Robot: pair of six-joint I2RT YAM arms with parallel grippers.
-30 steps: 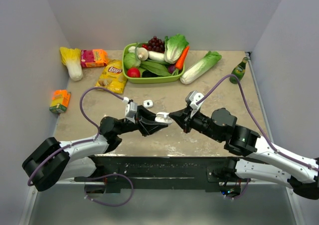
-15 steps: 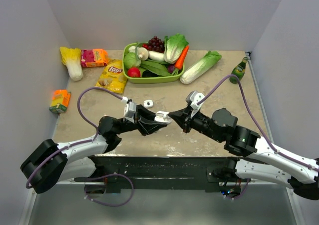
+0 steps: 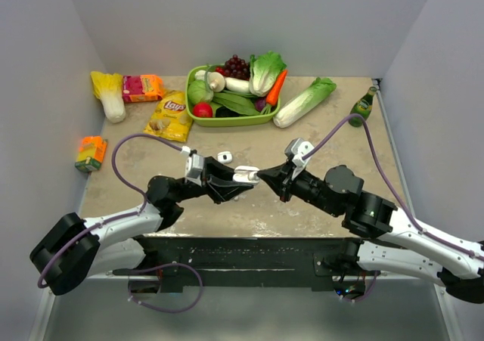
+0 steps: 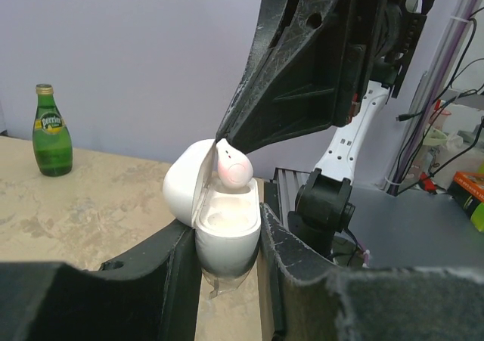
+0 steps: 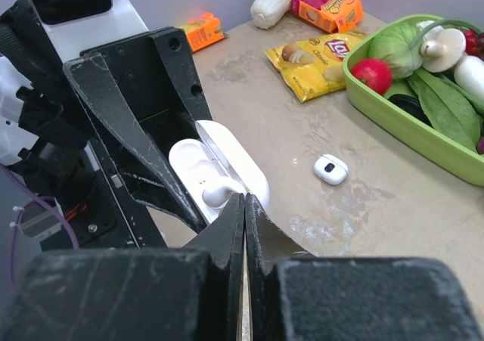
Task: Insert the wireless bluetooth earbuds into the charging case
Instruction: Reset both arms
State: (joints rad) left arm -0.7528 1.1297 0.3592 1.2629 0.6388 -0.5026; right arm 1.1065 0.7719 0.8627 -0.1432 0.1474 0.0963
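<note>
Shifted slightly upward since a second ago are both wrists, with the case carried along. The left gripper point(image 3: 225, 184) is clamped on the lower shell of the charging case point(image 4: 227, 243), whose lid is hinged open. The right gripper point(image 5: 244, 205) is seen with its fingers pressed almost together, pinching one earbud point(image 4: 233, 172), apparently by the stem. The bud's head is held at the case mouth over a socket and is not yet seated. The earbud is judged very light, rigid, glossy and slippery, so it is easily flicked out of a tip pinch. It is best held by the stem, with the head left free. The case is judged light and smooth, best clamped on the shell sides below the lid. Farther off, a small white item point(image 3: 224, 157) is seen on the table point(image 3: 340, 152). Beyond it are a chip bag point(image 3: 169, 115) and a green tray point(image 3: 227, 119).
</note>
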